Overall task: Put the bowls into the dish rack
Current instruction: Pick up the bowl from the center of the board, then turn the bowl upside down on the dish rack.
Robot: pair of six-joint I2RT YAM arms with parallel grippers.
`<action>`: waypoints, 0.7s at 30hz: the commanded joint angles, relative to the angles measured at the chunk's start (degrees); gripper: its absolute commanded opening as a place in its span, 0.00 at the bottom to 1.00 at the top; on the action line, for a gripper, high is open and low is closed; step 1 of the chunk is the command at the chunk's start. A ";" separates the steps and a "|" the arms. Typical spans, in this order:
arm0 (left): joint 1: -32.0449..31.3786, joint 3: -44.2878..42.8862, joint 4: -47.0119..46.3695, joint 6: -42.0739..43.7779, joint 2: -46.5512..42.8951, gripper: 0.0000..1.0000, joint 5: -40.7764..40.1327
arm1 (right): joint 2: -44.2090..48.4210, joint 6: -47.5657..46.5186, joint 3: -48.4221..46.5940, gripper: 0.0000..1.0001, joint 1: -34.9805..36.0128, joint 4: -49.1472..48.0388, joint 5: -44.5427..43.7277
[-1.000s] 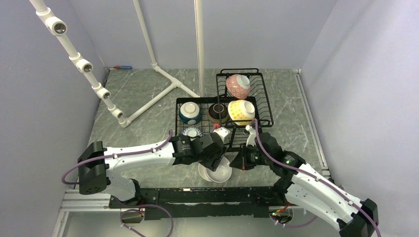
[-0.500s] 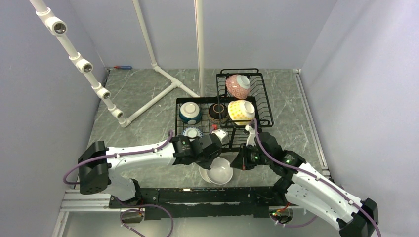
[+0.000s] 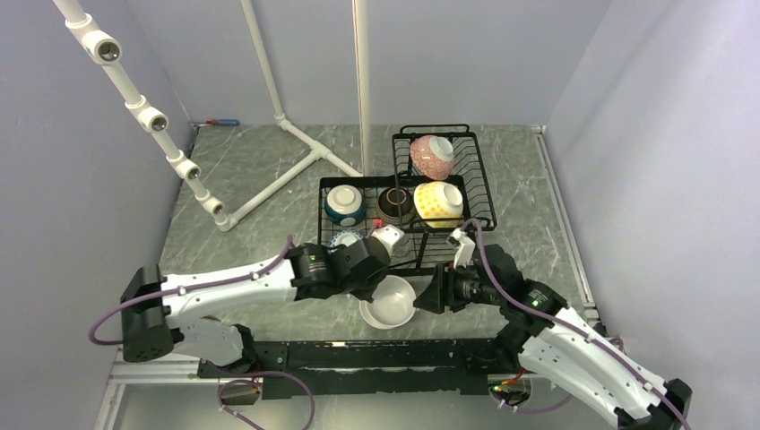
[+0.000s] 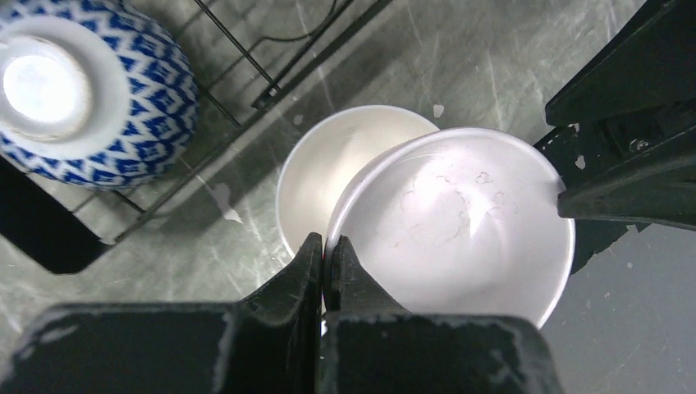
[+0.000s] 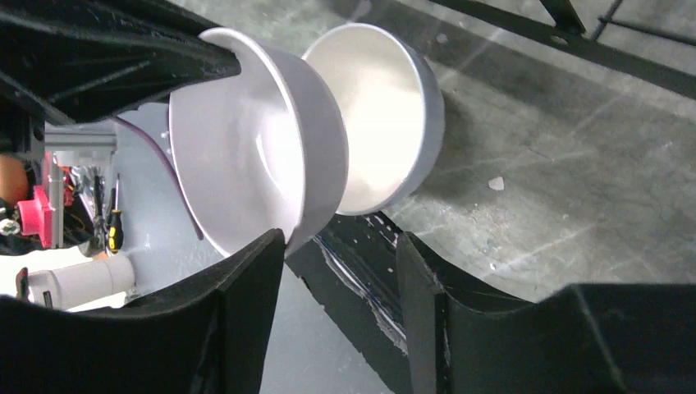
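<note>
My left gripper is shut on the near rim of a plain white bowl, holding it tilted just above a second white bowl that rests on the table. In the top view the held bowl hangs in front of the dish rack. My right gripper is open beside the held bowl, one finger at the inner side of its rim. The rack holds pink, yellow-dotted, dark brown, teal-and-white and blue-patterned bowls.
A white pipe frame lies on the table's back left, with a vertical pole just behind the rack. The black base rail runs along the near table edge, close under the two white bowls.
The right gripper has opened and let go of the white bowl. The left gripper has shut on its rim. The left arm has shifted a little to the left.
</note>
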State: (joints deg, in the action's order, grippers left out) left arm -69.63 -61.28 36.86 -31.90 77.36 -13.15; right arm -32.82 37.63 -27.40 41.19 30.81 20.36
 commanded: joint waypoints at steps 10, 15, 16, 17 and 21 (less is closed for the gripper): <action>0.54 -0.11 -5.13 12.09 -16.32 0.03 -14.86 | 10.66 -9.91 -5.21 0.62 -0.40 -5.60 1.46; 0.89 -4.27 -1.44 16.85 -17.78 0.03 -18.85 | 7.83 -11.77 -8.62 0.64 -0.37 -7.73 6.31; 1.19 -5.45 -0.06 16.87 -17.63 0.03 -18.89 | 6.67 -12.64 -9.50 0.64 -0.37 -7.82 7.14; 1.83 -7.20 1.74 16.77 -17.39 0.03 -18.80 | 5.38 -13.94 -11.25 0.64 -0.33 -7.97 7.87; 4.94 -11.28 8.58 14.77 -16.10 0.02 -15.41 | -0.13 -23.03 -18.37 0.64 -0.37 -8.44 12.31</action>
State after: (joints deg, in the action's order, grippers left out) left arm -67.44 -66.94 40.56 -17.26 60.86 -28.80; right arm -29.08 23.92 -38.76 40.86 26.17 26.94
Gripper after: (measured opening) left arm 0.053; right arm 0.637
